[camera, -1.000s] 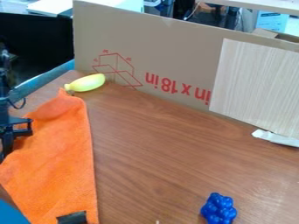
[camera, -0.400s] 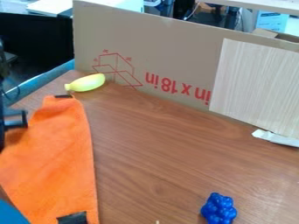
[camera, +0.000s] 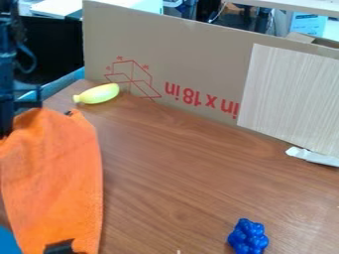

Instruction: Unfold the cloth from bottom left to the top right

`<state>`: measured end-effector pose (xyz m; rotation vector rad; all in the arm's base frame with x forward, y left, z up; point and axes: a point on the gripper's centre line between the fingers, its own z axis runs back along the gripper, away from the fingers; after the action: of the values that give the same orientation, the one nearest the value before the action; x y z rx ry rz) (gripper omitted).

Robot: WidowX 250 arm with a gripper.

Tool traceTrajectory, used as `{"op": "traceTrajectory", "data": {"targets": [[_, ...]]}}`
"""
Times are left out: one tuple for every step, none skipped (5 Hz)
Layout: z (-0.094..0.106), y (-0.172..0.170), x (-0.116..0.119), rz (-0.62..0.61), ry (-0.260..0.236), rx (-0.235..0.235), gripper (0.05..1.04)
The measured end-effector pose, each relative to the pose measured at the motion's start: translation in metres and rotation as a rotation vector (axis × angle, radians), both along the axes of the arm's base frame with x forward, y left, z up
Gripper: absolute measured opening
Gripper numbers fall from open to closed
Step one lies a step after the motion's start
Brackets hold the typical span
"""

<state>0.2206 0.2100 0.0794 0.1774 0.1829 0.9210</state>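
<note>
At the near edge, a blue object [camera: 8, 242] shows in the left corner, and a bumpy blue toy [camera: 248, 236] rests on the brown wooden table [camera: 185, 183] toward the right. The orange cloth [camera: 56, 173] runs up the left side of the table from the near edge, with a dark patch [camera: 59, 247] at its near end and a small dark spot [camera: 68, 113] at its far end. The black gripper [camera: 8, 121] is at the left edge, against the cloth's far left part, which is bunched up there. I cannot tell how far open its jaws are, but they hold the cloth. Farther back, a white strip [camera: 313, 156] lies at the right, below a pale striped panel [camera: 291, 99]. A yellow toy [camera: 97, 94] lies just beyond the cloth, near the upright cardboard [camera: 179, 54].
</note>
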Motion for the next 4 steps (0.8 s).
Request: {"op": "traceTrajectory", "data": {"targets": [[0.004, -0.014, 0.023, -0.007, 0.05, -0.018, 0.051], [-0.018, -0.04, 0.052, -0.041, 0.12, -0.003, 0.051], [-0.035, -0.067, 0.08, -0.054, 0.172, 0.03, 0.051], [-0.048, -0.087, 0.102, -0.079, 0.202, 0.067, 0.051]]}}
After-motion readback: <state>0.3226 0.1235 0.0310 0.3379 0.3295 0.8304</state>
